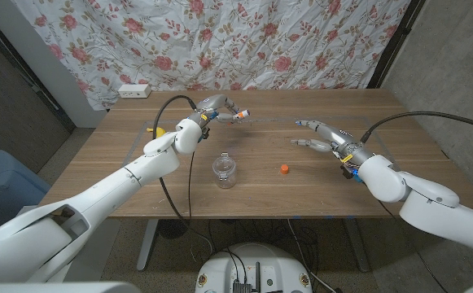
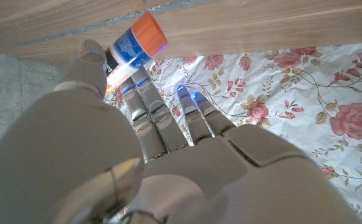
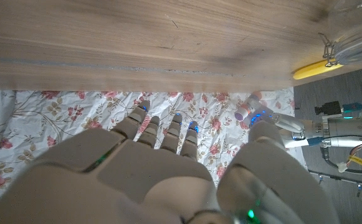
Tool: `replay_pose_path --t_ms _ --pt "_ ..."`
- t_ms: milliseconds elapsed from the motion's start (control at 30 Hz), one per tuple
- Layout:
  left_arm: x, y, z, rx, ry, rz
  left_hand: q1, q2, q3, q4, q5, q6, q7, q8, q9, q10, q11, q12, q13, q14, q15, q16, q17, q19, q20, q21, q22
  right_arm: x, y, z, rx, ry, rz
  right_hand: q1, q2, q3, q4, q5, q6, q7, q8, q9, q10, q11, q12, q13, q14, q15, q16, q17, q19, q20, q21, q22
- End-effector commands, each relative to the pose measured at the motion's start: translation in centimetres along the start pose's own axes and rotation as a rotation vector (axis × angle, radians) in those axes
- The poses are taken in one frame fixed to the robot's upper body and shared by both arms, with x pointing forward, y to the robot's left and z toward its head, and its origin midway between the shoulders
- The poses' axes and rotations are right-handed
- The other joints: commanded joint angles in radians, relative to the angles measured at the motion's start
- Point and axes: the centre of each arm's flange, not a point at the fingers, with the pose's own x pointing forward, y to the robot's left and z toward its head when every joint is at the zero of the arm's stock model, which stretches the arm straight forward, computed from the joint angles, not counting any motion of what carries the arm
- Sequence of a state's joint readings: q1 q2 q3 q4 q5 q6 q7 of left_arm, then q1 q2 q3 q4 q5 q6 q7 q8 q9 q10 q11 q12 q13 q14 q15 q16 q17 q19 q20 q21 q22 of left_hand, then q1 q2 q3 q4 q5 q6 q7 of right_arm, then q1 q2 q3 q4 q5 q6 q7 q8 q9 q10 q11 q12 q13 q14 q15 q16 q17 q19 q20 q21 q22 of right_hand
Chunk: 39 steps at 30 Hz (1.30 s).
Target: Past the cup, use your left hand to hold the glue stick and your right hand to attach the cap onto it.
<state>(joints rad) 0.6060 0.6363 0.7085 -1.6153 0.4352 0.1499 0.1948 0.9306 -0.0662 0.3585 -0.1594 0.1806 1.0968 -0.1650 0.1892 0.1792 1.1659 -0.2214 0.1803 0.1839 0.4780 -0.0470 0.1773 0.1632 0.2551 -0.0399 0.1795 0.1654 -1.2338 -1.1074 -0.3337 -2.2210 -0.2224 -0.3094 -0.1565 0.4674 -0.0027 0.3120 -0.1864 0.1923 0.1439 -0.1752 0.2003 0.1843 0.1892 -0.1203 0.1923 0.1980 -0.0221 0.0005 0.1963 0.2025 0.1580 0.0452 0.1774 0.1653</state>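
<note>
My left hand (image 1: 214, 107) is raised over the far middle of the table and pinches a small blue-and-white glue stick (image 1: 238, 115) with an orange end, pointing it to the right. In the left wrist view the glue stick (image 2: 136, 45) sits between the thumb and fingers of that hand (image 2: 156, 149). The orange cap (image 1: 285, 169) lies loose on the table, to the right of the clear cup (image 1: 225, 172). My right hand (image 1: 327, 137) hovers to the right of and beyond the cap, fingers spread and holding nothing. The right wrist view shows my right hand (image 3: 168, 168) and the distant glue stick (image 3: 245, 112).
A yellow object (image 1: 160, 130) lies at the far left of the table (image 1: 260, 199), also seen as the yellow object (image 3: 314, 70) beside the cup (image 3: 358, 37). A white power strip (image 1: 134, 90) sits at the far left corner of the table by the floral curtain (image 1: 285, 41).
</note>
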Motion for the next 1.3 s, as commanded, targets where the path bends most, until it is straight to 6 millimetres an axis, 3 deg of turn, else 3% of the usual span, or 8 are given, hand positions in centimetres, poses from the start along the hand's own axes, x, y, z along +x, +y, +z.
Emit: replay_pose_path --t_ms 33,633,933,1300 --pt "-0.2 -0.3 -0.2 -0.043 -0.009 0.016 0.013 0.023 -0.006 0.001 0.005 0.023 -0.027 0.002 0.005 -0.005 -0.004 0.007 0.003 -0.004 -0.148 -0.003 0.001 0.006 -0.057 0.006 0.001 0.1 -1.0 1.4 -0.144 -0.003 0.082 0.03 -0.002 0.014 -0.003 -0.002 -0.016 0.0 0.003 0.003 -0.001 -0.008 -0.001 0.003 -0.021 0.004 -0.001 0.004 -0.011 0.007 -0.001 0.003" --pt "-0.6 -0.8 -0.4 -0.097 -0.032 0.047 0.011 0.029 -0.009 0.001 0.005 0.027 -0.023 0.004 0.005 -0.006 -0.003 0.008 0.003 -0.008 -0.146 -0.002 0.001 0.007 -0.06 0.006 0.001 0.8 -2.0 3.6 -0.313 -0.002 0.184 0.113 -0.023 0.042 -0.006 0.001 -0.011 0.01 0.015 0.005 0.011 -0.026 0.004 0.006 -0.032 0.021 0.004 0.006 -0.023 0.029 0.002 0.002" --pt "-0.5 -1.0 -0.4 -0.108 -0.049 0.041 0.008 0.032 -0.01 0.003 0.005 0.024 -0.023 0.003 0.005 -0.007 -0.003 0.008 0.003 -0.01 -0.144 -0.002 0.001 0.007 -0.06 0.006 0.001 1.2 -1.9 4.1 -0.393 -0.019 0.21 0.169 -0.044 0.059 -0.005 0.001 0.016 0.014 0.03 0.007 0.034 -0.051 0.011 0.006 -0.022 0.011 0.012 0.006 -0.018 0.032 0.007 0.002" --pt "-0.1 -1.2 -0.5 -0.121 -0.074 0.042 0.004 0.035 -0.013 0.003 0.004 0.022 -0.022 0.003 0.005 -0.009 -0.003 0.008 0.003 -0.012 -0.143 -0.002 0.001 0.007 -0.06 0.006 0.001 1.6 -1.7 4.4 -0.487 -0.041 0.249 0.204 -0.062 0.067 -0.003 -0.001 0.022 0.019 0.033 0.006 0.046 -0.058 0.012 0.006 -0.01 0.001 0.018 0.005 -0.01 0.029 0.01 0.002"
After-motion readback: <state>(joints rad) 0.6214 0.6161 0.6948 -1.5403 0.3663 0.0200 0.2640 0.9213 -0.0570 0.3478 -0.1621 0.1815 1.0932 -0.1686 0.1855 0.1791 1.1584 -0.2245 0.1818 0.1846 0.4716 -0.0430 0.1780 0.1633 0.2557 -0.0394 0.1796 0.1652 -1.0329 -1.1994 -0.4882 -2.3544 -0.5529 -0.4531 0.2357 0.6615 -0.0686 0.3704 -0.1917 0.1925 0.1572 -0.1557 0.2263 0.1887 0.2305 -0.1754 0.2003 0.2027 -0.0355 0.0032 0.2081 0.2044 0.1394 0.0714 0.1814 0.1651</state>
